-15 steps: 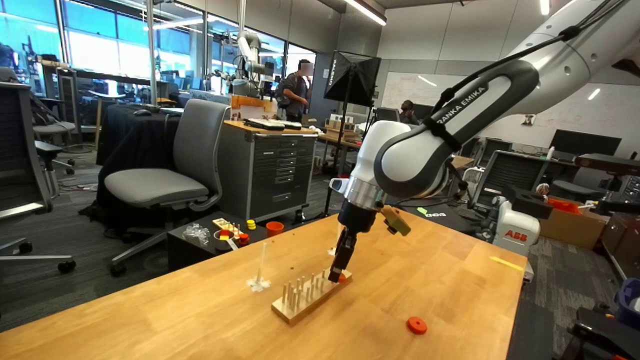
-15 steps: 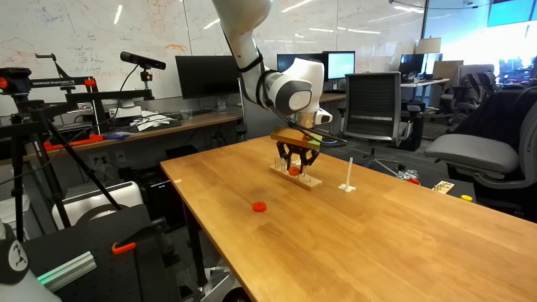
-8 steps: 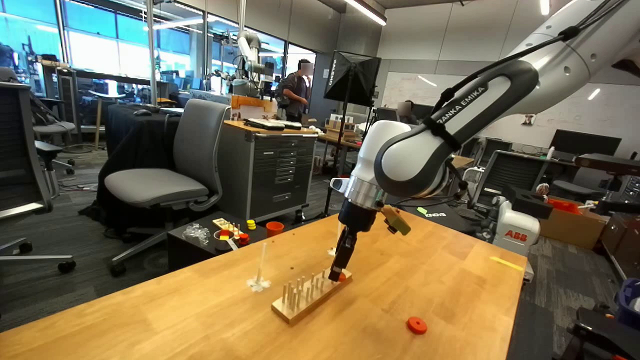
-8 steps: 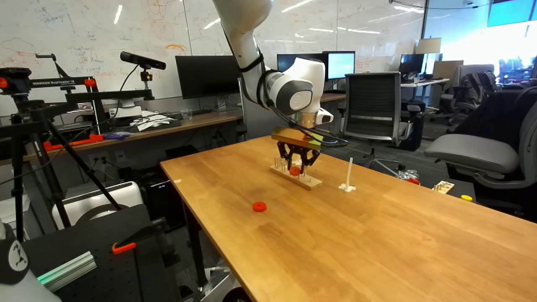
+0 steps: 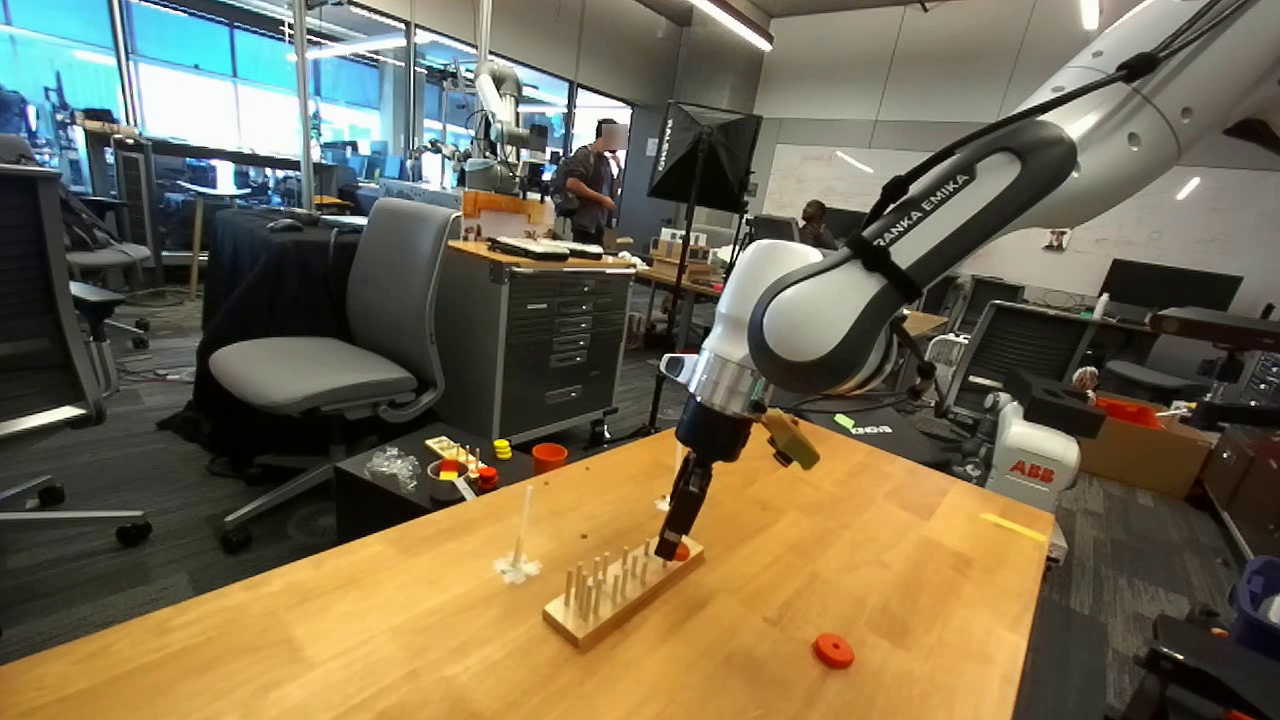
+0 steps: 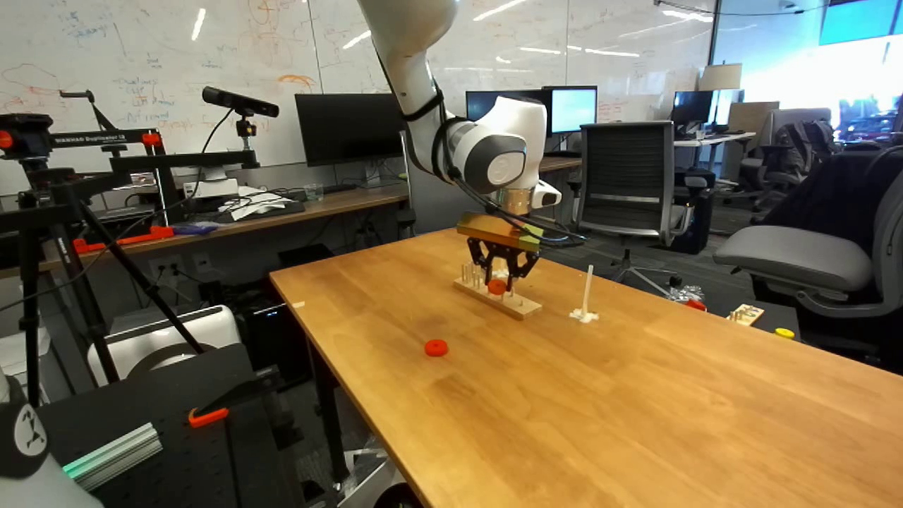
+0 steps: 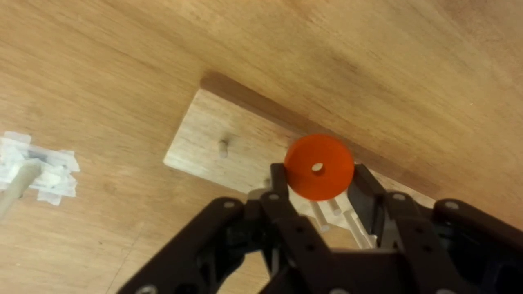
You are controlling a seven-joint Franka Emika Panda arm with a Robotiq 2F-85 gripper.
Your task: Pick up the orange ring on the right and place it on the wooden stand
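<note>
My gripper [image 7: 318, 172] is shut on an orange ring [image 7: 300, 161], one fingertip at each side of its rim. In the wrist view the ring's flat face and centre hole show, with pale wood through the hole. The ring is over the wooden stand [image 7: 196, 139], near its short-peg end. In both exterior views the held ring [image 5: 682, 551] [image 6: 497, 287] is just above the stand [image 5: 612, 622] [image 6: 522, 307], at the gripper's fingertips [image 5: 666, 550] [image 6: 499, 285]. It looks tilted. I cannot tell whether it touches a peg; the peg beneath is hidden.
A second orange ring [image 5: 833, 651] lies flat on the table; it also shows in an exterior view [image 6: 436, 348]. A thin upright rod [image 6: 587, 293] taped to the table stands near the stand; a taped rod [image 7: 24, 179] is left in the wrist view.
My gripper and the held ring have shifted very slightly, a little upward in an exterior view. The stand and the loose ring have not moved.
</note>
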